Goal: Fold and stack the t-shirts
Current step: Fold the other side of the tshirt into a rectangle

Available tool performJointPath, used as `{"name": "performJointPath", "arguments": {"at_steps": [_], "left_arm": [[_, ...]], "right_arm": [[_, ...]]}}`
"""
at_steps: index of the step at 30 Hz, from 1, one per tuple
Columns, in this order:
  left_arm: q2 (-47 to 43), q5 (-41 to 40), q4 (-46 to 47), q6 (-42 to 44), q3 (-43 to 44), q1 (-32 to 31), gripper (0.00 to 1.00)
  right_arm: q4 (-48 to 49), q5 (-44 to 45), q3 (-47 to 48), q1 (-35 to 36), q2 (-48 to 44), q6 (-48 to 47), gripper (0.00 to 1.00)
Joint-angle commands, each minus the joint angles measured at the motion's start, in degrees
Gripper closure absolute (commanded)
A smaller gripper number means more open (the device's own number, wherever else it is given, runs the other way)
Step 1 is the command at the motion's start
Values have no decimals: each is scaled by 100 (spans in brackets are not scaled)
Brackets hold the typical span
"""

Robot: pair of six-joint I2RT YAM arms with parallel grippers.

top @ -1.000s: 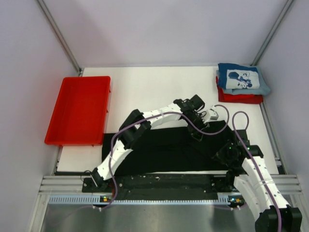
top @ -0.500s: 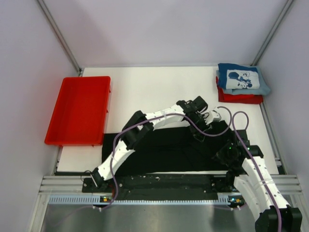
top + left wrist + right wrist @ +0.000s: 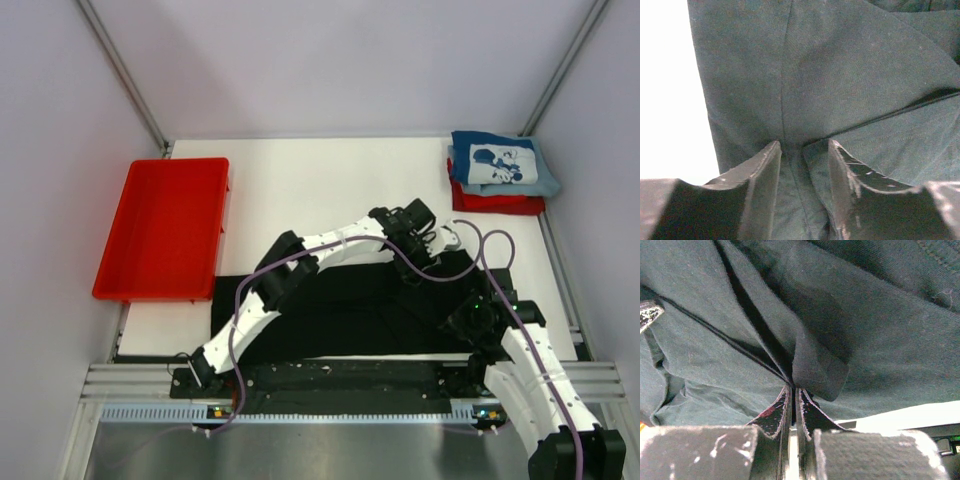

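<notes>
Right tool [image 3: 794,388], lower right of the top view: clenched on a pinched fold of the black t-shirt [image 3: 340,310], at its right side. The shirt lies creased across the near strip of the counter [image 3: 320,180], just beyond the arm bases.

Left tool [image 3: 802,145], at the shirt's far right edge: jaws apart, straddling a seam, nothing pinched.

Step judged: folding the black shirt, fold not finished. The next move probably calls for the left tool to close on that edge, so both tools carry the cloth together.

Red tray [image 3: 160,230] at left. Upper right corner: blue t-shirt [image 3: 500,165] folded on top of the red t-shirt [image 3: 500,203].
</notes>
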Motion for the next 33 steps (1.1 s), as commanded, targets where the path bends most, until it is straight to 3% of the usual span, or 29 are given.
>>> {"name": "performJointPath", "arguments": {"at_steps": [1, 4, 6, 9, 13, 18, 33], "left_arm": [[29, 252, -181, 161, 21, -112, 56], [-50, 665, -198, 222, -58, -121, 66], [-146, 815, -198, 310, -102, -138, 78], [-296, 807, -198, 415, -137, -156, 83], [-419, 693, -198, 495, -137, -156, 70], [-560, 921, -190, 486, -172, -165, 62], [-710, 1607, -444, 1030, -252, -218, 61]], "right_arm": [[-9, 69, -3, -19, -16, -57, 100], [-9, 77, -3, -19, 1, -65, 100], [-18, 77, -3, -19, -7, -65, 100], [-18, 77, -3, -19, 1, -65, 100], [-9, 77, -3, -19, 1, -83, 100], [0, 77, -3, -19, -7, -92, 100], [0, 33, -3, -28, -34, -92, 100]]}}
